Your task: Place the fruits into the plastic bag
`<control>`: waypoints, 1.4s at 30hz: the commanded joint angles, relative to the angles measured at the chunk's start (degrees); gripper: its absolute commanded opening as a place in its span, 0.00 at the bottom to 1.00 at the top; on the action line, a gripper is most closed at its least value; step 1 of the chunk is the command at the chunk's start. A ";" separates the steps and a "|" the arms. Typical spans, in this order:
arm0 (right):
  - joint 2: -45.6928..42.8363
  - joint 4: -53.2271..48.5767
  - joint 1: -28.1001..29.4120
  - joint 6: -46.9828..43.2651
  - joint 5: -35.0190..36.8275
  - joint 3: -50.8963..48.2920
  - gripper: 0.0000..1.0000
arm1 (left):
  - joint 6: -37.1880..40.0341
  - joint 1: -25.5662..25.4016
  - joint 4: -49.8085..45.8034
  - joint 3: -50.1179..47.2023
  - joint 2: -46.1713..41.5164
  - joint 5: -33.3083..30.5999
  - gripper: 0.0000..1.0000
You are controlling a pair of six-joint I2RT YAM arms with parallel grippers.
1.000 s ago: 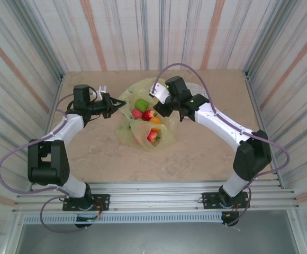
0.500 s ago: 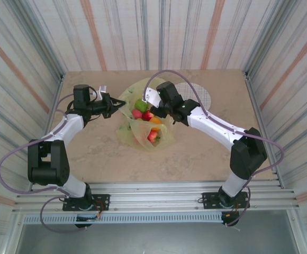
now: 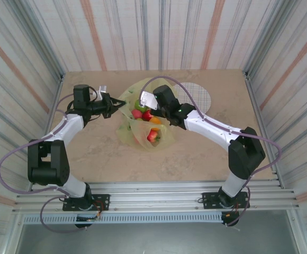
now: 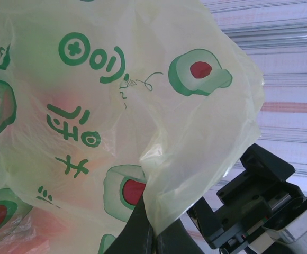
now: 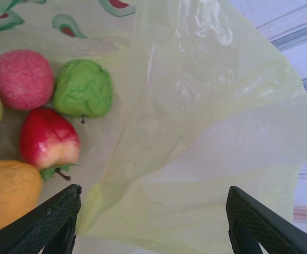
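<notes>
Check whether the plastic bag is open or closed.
Open: the left gripper holds the rim of the plastic bag, and the right wrist view shows fruits inside.

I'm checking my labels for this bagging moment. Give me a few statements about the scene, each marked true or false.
The left hand is shut on the edge of the plastic bag. True.
A green apple lies in the bag. True.
The right hand is shut on that green apple. False: its jaws stand open above the bag, holding nothing.
The white plate carries the orange fruit. False: the plate's visible part is bare; the orange fruit lies in the bag.
</notes>
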 commanded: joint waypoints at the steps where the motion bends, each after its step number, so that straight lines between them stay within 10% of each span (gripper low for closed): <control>1: 2.81 2.50 0.03 -3.56 2.82 1.01 0.67 | 0.30 0.10 -0.19 0.03 0.41 0.74 0.00; 8: 1.03 2.70 -0.21 -1.20 0.31 1.29 0.20 | 0.23 0.10 -0.11 0.04 0.50 0.83 0.00; 14: -3.64 -0.58 -2.94 9.08 -9.67 0.95 0.00 | 0.38 0.10 -0.06 0.04 0.16 0.65 0.00; 20: -8.18 -1.00 -8.81 24.13 -27.38 -0.44 0.00 | 3.14 -0.23 -2.06 0.63 -1.52 -1.11 0.07; 33: -8.42 0.44 -16.90 45.30 -47.16 0.20 0.00 | 14.85 -0.55 -9.95 2.88 -8.64 -9.54 0.60; 38: -6.96 0.64 -18.53 52.29 -49.68 1.61 0.00 | 28.05 -2.02 -19.82 6.40 -18.03 -24.04 0.68; 42: -5.71 1.97 -19.58 56.23 -51.37 1.65 0.00 | 44.61 -13.16 -28.58 12.02 -24.06 -38.85 0.74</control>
